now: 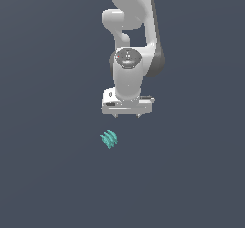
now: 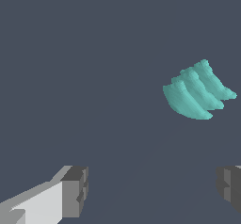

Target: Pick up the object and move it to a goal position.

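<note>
object (image 2: 195, 92): likely light, stiff, ridged; you should pinch across its ribs.
gripper (image 2: 150, 190): jaws spread, empty.

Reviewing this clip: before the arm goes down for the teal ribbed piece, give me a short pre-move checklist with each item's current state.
1. Jaws open: ok. The gripper has its fingers set wide apart, nothing between them.
2. Teal object free and in view: ok, it is seen whole in both views.
3. Gripper centred over the object: not ok. In the exterior view it lies below and toward that view's left of the gripper.
4. Path around the object: ok, nothing else shows near it.
5. Goal position: cannot tell, no marker is visible.
</note>
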Controlling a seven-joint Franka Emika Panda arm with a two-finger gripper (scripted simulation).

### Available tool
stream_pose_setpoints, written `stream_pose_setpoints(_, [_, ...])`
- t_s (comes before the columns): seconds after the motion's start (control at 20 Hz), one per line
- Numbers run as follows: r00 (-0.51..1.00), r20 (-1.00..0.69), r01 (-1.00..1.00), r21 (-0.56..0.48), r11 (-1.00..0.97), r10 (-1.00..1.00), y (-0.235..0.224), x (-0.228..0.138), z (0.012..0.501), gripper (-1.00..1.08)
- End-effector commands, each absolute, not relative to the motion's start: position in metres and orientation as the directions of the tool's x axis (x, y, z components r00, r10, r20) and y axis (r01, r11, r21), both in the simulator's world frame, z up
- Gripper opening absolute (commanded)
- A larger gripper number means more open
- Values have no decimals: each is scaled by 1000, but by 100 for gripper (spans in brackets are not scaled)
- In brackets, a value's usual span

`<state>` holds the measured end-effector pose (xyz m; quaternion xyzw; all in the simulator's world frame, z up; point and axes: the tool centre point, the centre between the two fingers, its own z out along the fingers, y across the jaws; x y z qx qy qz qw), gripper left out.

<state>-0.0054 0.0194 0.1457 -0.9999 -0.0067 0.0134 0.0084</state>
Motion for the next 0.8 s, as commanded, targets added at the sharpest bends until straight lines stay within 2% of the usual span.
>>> stream_pose_setpoints(0.0, [1000,-27,13,-17,-1000,14,19,-5,146,100])
stream_pose_setpoints(0.75, [997,-20,72,0,-997,72,34,0,158,100])
